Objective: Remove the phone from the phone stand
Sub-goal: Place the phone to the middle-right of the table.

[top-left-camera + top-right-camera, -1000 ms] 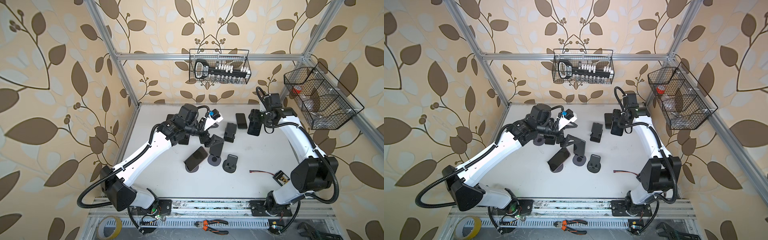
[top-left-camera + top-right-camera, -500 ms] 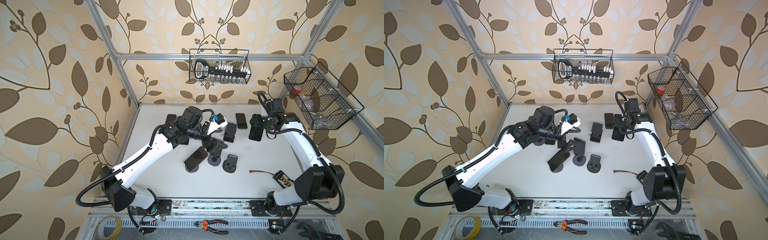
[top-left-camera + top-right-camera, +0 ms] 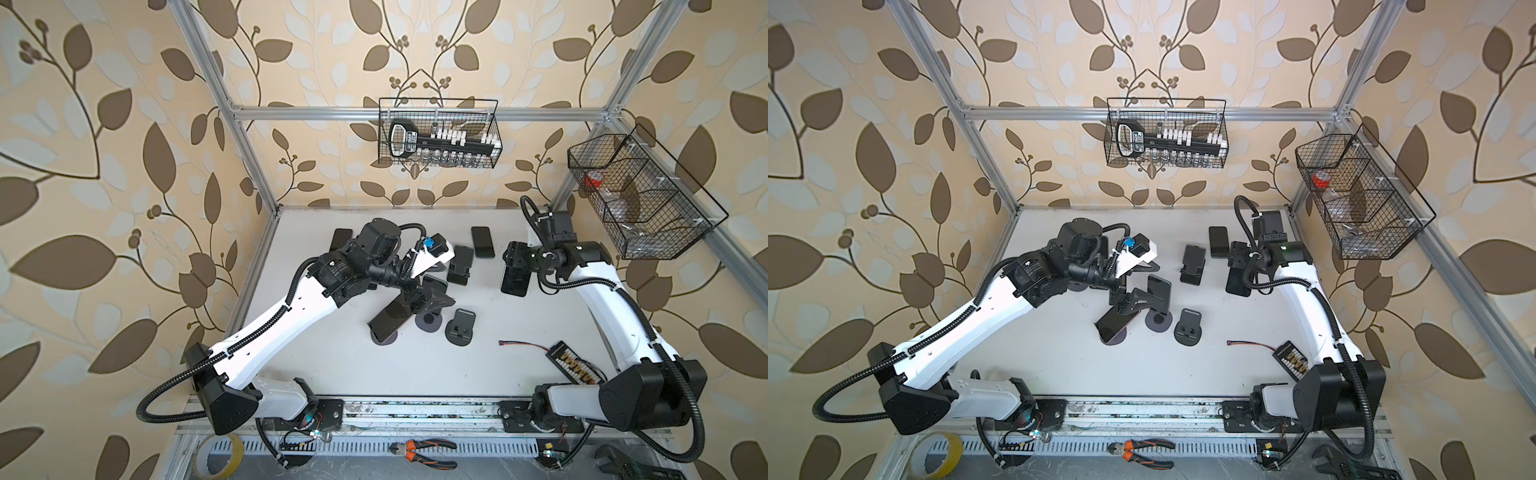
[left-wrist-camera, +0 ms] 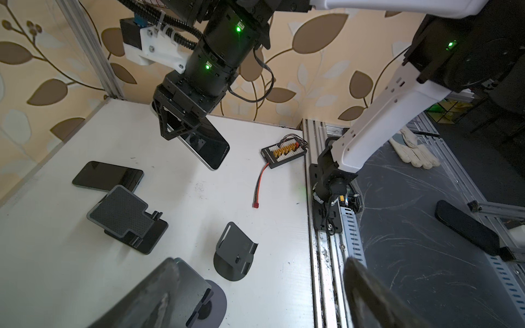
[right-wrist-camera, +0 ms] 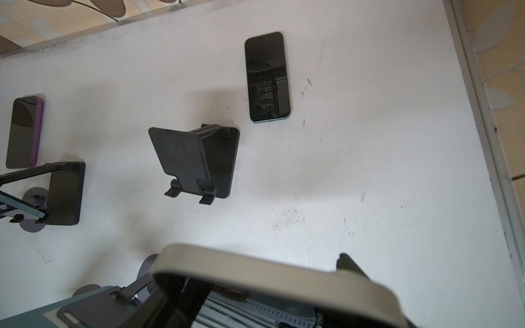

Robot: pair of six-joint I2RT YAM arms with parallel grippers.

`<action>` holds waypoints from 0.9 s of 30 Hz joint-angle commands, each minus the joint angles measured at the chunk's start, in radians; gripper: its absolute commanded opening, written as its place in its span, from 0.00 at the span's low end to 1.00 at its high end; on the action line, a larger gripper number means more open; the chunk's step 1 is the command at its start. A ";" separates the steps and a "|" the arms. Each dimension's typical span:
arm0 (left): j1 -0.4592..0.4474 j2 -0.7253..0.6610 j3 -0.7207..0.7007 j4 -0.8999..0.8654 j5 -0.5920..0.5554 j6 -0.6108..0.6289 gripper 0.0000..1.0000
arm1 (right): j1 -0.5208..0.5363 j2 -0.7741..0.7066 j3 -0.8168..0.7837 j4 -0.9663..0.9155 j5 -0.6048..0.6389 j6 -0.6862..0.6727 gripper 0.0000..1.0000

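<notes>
A dark phone (image 3: 388,322) (image 3: 1113,325) leans on a round-based phone stand (image 3: 384,338) mid-table. My left gripper (image 3: 428,305) (image 3: 1133,307) (image 4: 260,272) hovers open over its upper end and the empty stand (image 3: 434,289) beside it. In the left wrist view that stand's plate (image 4: 184,284) lies just inside one finger, and the leaning phone is out of that view. My right gripper (image 3: 515,270) (image 3: 1239,270) is shut on a cream-edged phone (image 3: 514,284) (image 4: 207,144) (image 5: 270,272), held off the table at the right.
Two more empty stands (image 3: 459,266) (image 3: 460,330) sit near the middle. Flat phones lie at the back (image 3: 482,242) (image 3: 340,239). A connector board with a red cable (image 3: 571,365) lies front right. Wire baskets (image 3: 438,133) (image 3: 636,195) hang on the walls.
My left gripper has come forward over the stands, still open. The right arm has carried its phone a little toward the front.
</notes>
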 commanded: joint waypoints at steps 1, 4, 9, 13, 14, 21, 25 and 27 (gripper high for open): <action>-0.013 -0.038 -0.007 -0.006 -0.002 -0.008 0.90 | -0.005 -0.043 -0.024 -0.001 -0.012 -0.008 0.63; -0.022 -0.044 -0.012 0.000 -0.010 -0.018 0.90 | -0.005 -0.054 -0.035 -0.003 -0.016 -0.009 0.63; -0.044 -0.051 -0.017 -0.003 -0.028 -0.028 0.90 | -0.006 -0.064 -0.042 -0.005 -0.021 -0.016 0.63; -0.056 -0.061 -0.029 -0.007 -0.046 -0.031 0.90 | -0.005 -0.060 -0.054 0.001 -0.024 -0.014 0.63; -0.057 -0.064 -0.030 -0.007 -0.049 -0.034 0.90 | -0.006 -0.059 -0.058 0.006 -0.025 -0.011 0.63; -0.062 -0.083 -0.049 -0.018 -0.066 -0.041 0.90 | -0.005 -0.030 -0.078 0.042 -0.035 0.006 0.64; -0.062 -0.099 -0.059 -0.028 -0.080 -0.035 0.90 | -0.006 -0.019 -0.103 0.084 -0.037 0.033 0.64; -0.062 -0.105 -0.061 -0.036 -0.087 -0.028 0.90 | -0.006 -0.012 -0.116 0.101 -0.035 0.033 0.63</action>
